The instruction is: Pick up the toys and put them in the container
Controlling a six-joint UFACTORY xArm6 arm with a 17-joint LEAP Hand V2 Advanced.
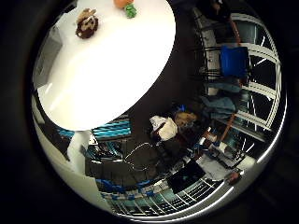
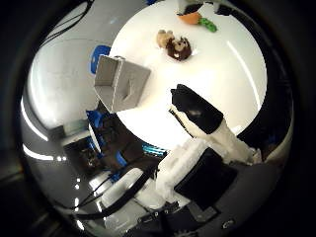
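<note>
I have the hand [image 2: 197, 116] high above the round white table [image 2: 217, 79], one black-tipped finger straight and holding nothing, because the brown plush lion [image 2: 177, 48] and orange-and-green plush carrot [image 2: 197, 19] still lie upper centre, well apart from the grey open box container [image 2: 121, 81].

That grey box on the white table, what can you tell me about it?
The grey box is an open container with flat, thin walls that look like fabric or card. It sits tilted in the thumb side view, its opening showing, and seems empty. It stands at the edge of the round white table, apart from the brown plush toy and the orange and green toy. Nothing touches it; the hand is well clear.
</note>
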